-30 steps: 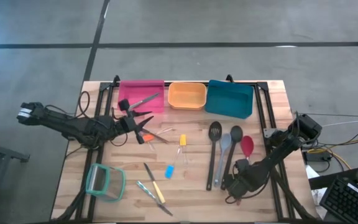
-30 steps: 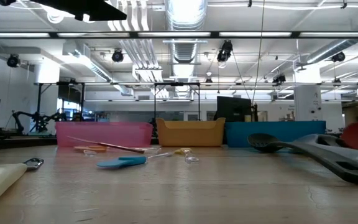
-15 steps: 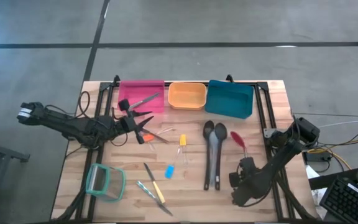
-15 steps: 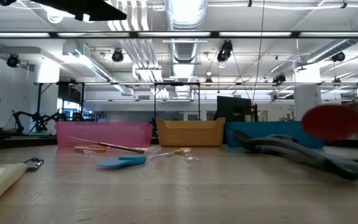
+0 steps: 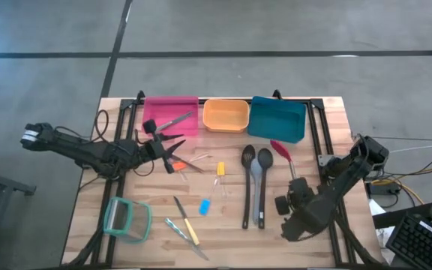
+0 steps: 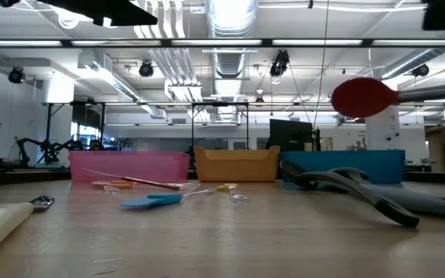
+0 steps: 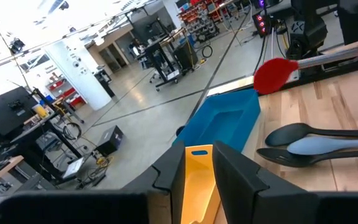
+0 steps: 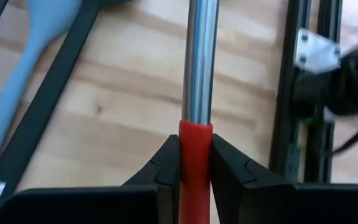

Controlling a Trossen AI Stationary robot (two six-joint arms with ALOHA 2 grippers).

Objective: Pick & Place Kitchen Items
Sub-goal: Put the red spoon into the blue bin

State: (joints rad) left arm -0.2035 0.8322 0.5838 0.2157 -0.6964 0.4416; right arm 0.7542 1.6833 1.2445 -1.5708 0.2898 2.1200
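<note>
Red-headed spoon (image 5: pixel 281 149): lifted clear of the table, head near the teal bin (image 5: pixel 277 118), handle clamped between the fingers of the right gripper (image 8: pixel 195 163). Black spoon (image 5: pixel 247 184) and grey spoon (image 5: pixel 261 180): flat on the table, side by side. Left gripper (image 5: pixel 172 154): hovering in front of the pink bin (image 5: pixel 170 115), fingers slightly parted, nothing held.

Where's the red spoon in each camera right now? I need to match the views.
High view: red spoon lifted, head by the teal bin, handle running back to the right gripper.
Low view: red head in the air at upper right, above the teal bin.
Left wrist view: head beside the teal bin.
Right wrist view: only its red-and-metal handle, clamped between the fingers.
Shared landmark: the teal bin.
</note>
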